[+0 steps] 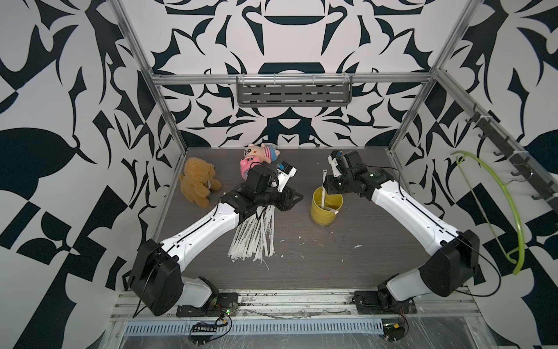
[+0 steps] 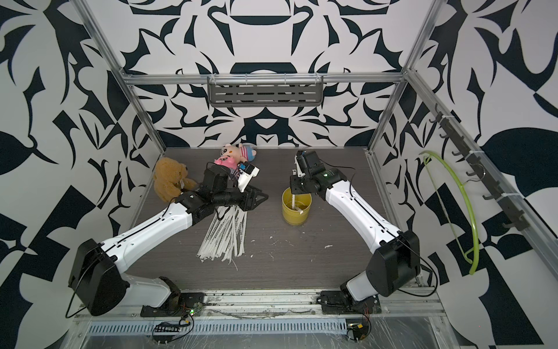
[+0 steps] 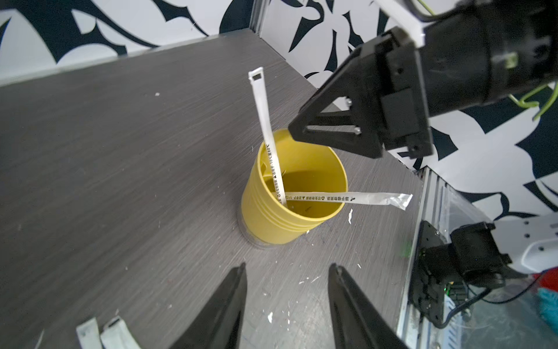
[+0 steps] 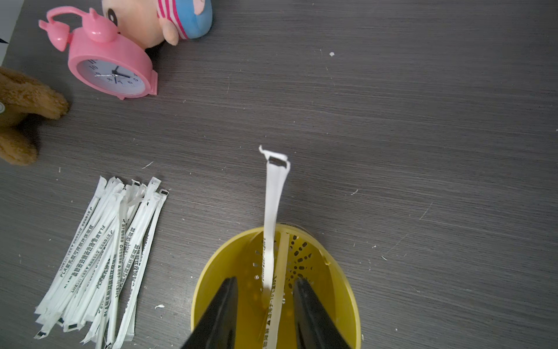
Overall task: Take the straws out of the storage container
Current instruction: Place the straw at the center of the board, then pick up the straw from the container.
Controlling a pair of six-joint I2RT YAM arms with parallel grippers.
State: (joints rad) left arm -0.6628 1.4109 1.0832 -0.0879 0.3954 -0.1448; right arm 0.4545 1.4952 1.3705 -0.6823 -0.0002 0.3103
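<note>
The yellow storage container point(image 1: 320, 216) point(image 2: 294, 217) stands upright right of centre. Two straws remain in it: one point(image 3: 265, 114) point(image 4: 273, 196) leans up past the rim, another point(image 3: 377, 198) lies across the mouth and sticks out sideways. My right gripper point(image 4: 266, 279) point(image 3: 290, 128) hangs over the cup's mouth, open, its jaws either side of the straws without touching them. A pile of wrapped straws point(image 1: 255, 238) point(image 4: 102, 256) lies flat on the table. My left gripper point(image 3: 287, 267) point(image 1: 294, 198) is open and empty, just past the pile's far end, pointing at the cup point(image 3: 265, 211).
A brown teddy bear point(image 1: 197, 181), a pink alarm clock point(image 4: 110, 71) and a plush doll point(image 1: 262, 152) sit at the back left. White paper scraps point(image 1: 357, 247) dot the table. A green hanger point(image 1: 495, 211) hangs on the right wall.
</note>
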